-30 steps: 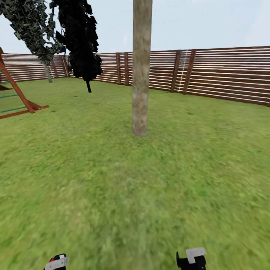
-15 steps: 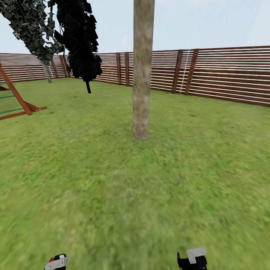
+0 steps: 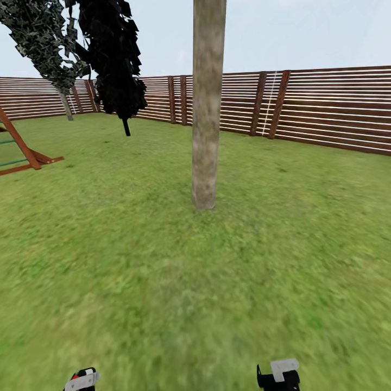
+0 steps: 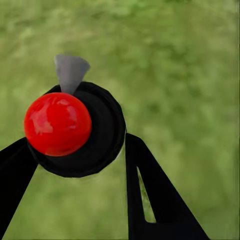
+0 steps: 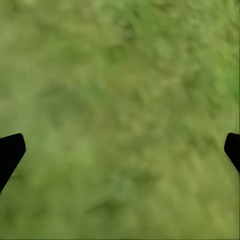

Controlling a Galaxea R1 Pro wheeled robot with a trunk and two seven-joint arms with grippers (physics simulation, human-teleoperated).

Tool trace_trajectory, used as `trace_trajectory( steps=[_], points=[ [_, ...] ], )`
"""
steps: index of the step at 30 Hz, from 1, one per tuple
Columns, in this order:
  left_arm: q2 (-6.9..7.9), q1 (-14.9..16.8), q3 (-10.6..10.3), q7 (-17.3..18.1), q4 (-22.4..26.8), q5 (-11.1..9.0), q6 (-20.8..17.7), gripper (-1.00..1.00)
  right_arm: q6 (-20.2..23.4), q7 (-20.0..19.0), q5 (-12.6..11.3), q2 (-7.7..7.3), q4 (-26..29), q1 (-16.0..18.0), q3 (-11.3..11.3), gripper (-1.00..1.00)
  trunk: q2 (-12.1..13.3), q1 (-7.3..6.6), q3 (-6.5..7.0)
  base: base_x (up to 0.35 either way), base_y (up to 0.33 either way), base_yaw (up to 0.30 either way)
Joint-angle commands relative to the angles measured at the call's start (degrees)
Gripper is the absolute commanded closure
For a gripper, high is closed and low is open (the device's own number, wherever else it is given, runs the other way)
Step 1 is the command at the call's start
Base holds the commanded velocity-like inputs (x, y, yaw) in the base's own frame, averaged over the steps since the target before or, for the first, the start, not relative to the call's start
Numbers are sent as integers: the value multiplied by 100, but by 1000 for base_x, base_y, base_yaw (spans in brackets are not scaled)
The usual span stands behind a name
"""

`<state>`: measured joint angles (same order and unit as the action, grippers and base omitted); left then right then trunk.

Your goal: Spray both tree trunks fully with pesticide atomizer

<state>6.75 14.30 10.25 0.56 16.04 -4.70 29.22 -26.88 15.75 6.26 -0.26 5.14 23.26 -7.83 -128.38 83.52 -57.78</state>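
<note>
One atomizer (image 4: pixel 70 125), red-capped, clamped in left gripper (image 4: pixel 75 165); looks rigid, light, smooth plastic, best held round body. Right gripper (image 5: pixel 120 150) jaws apart, empty. Tree trunk (image 3: pixel 208 108) ahead.

Slatted reddish-brown fence (image 3: pixel 326 108), wooden play frame (image 3: pixel 21 149), pale sky (image 3: pixel 304 32)

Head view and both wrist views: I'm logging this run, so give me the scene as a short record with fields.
setting: grass lawn ringed by a slatted wooden fence
nearest tree: bare grey-tan trunk straight ahead, upright
other trees: two dark leafy ones near the far fence
left side: wooden play frame
left gripper: shut on a black atomizer with a red cap
right gripper: open, over grass
spray: none visible
</note>
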Motion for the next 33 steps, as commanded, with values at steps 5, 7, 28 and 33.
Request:
trace_trajectory(
  steps=[5, 7, 28, 33],
  points=[
    [2, 3, -20, 6, -4, -49, 16, 100, 7, 60, 60, -1, -5, 3, -26, -100, -2, 3, -5, 342, 0, 0],
    [2, 3, -19, 6, -4, -49, 16, 100, 7, 60, 60, -1, -5, 3, -26, -100, -2, 3, -5, 342, 0, 0],
    [2, 3, -17, 6, -4, -49, 22, 100, 6, 60, 53, 17, 3, 3, -26, -100, -2, 3, -5, 342, 0, -5],
    [2, 3, -16, 6, -4, -49, 22, 100, 1, 60, 51, 23, 4, 3, -26, -100, -2, 3, -5, 342, 0, -219]
  ],
)
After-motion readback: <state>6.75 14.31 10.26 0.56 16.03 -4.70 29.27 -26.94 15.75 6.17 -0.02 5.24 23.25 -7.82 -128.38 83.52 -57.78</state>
